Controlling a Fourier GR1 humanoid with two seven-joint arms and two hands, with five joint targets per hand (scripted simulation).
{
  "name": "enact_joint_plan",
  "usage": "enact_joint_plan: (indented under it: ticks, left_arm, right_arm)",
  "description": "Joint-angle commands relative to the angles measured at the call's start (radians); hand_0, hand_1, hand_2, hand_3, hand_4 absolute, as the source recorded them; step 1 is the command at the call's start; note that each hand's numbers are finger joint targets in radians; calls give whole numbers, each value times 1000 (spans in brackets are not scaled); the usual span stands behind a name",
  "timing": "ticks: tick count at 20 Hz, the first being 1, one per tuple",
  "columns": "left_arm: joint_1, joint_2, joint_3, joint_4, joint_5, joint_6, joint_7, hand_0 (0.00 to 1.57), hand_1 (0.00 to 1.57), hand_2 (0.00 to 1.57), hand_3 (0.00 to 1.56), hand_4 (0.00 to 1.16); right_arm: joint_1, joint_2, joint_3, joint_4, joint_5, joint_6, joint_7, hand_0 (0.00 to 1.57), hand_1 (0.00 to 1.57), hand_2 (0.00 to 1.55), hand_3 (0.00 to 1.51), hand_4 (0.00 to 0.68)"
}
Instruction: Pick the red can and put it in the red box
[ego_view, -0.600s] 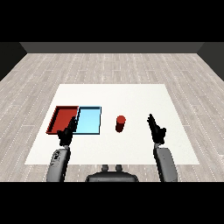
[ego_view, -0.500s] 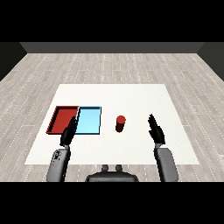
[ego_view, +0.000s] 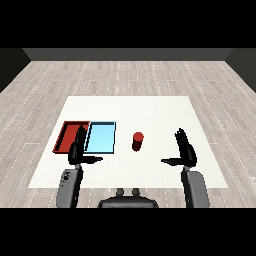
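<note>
Red can (ego_view: 137, 140) upright, left of open right hand (ego_view: 186, 151), apart

Two trays lie side by side, touching, on the left part of the table (ego_view: 150, 107); first tray (ego_view: 66, 136) outermost, second tray (ego_view: 102, 137) inboard. Can (ego_view: 137, 141) stands upright right of the second tray, apart from it. Left hand (ego_view: 77, 150) over the trays' near edge. Right hand (ego_view: 185, 150) right of the can, well apart.
</note>
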Motion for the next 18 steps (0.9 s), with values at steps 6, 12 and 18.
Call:
enact_joint_plan:
  ticks: [6,12,18]
  left_arm:
    - [-38,7,35,112,37,-63,-190,0,0,0,0,0]
    - [-14,-17,23,108,13,-30,-218,0,0,0,0,0]
    - [97,-15,1,-44,56,-63,-163,0,0,0,0,0]
  right_arm:
    - [100,19,-1,13,17,82,-203,0,0,0,0,0]
    - [70,-17,-71,86,-25,146,-227,0,0,0,0,0]
    - [-63,22,-32,122,-13,87,-98,0,0,0,0,0]
